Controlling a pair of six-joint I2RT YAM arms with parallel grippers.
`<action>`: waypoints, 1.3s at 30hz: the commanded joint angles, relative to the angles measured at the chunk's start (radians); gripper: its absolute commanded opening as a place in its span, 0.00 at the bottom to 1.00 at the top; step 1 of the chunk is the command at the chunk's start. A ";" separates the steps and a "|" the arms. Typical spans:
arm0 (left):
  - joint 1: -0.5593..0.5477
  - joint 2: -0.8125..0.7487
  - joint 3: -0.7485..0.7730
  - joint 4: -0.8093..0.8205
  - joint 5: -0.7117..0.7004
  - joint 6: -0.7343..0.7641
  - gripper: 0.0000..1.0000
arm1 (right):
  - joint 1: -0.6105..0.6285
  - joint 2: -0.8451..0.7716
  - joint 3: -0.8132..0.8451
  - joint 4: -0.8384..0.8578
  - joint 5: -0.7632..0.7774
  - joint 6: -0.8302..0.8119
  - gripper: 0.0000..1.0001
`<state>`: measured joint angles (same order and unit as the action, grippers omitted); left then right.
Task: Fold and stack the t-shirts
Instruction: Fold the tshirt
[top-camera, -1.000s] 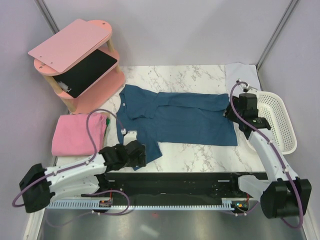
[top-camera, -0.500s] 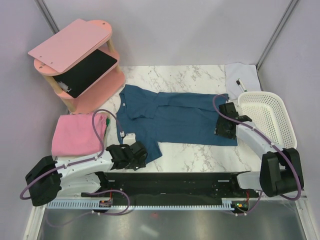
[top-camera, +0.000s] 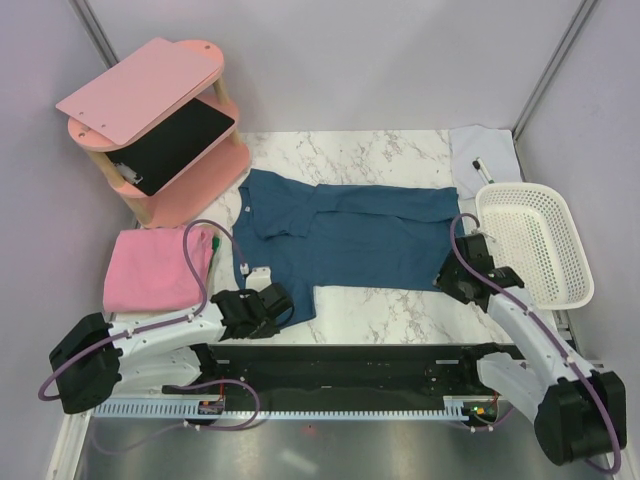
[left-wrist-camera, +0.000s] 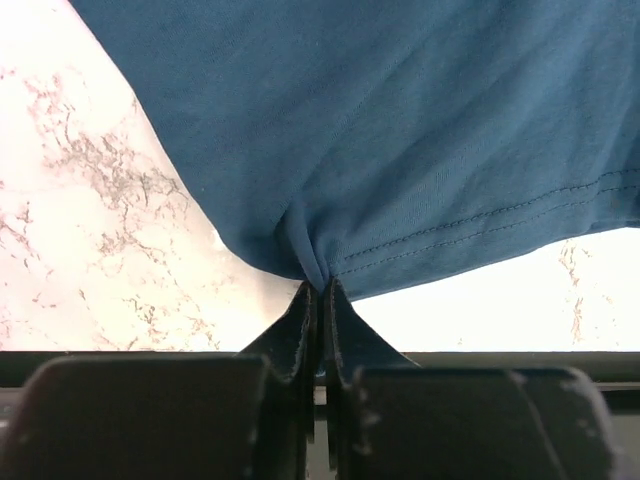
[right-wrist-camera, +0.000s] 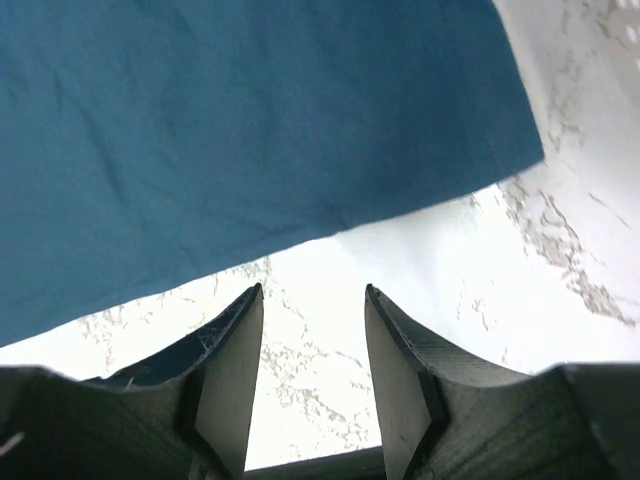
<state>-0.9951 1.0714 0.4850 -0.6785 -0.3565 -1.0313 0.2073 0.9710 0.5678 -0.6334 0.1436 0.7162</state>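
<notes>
Horizontally stretched, left tool (left-wrist-camera: 320, 288) pinches teal t-shirt (left-wrist-camera: 400, 130) hem.

Left gripper (left-wrist-camera: 322, 290) at 6 o'clock, jaws closed on the edge of the teal-blue t-shirt (left-wrist-camera: 380, 120); cloth puckers at the pinch. Stitched hem runs toward 3 o'clock. White marble table (left-wrist-camera: 90, 230) shows at 9 and 4 o'clock.

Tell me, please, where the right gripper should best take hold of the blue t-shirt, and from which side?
Grip the near right corner of the blue t-shirt, coming in low from the near side. The cloth lies flat there, its edge free just ahead of the open right gripper, while the left gripper pinches the near left edge.
</notes>
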 joint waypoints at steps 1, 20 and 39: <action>-0.004 -0.019 -0.002 0.016 -0.004 -0.021 0.02 | 0.003 -0.093 0.000 -0.093 0.056 0.092 0.52; -0.002 -0.209 0.135 -0.225 -0.210 -0.087 0.02 | 0.004 0.020 -0.062 -0.055 0.160 0.106 0.55; -0.002 -0.151 0.158 -0.222 -0.199 -0.056 0.02 | 0.004 0.170 -0.057 0.179 0.182 0.127 0.54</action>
<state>-0.9955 0.9081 0.6067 -0.8886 -0.5182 -1.0744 0.2077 1.1027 0.4835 -0.5312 0.3233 0.8303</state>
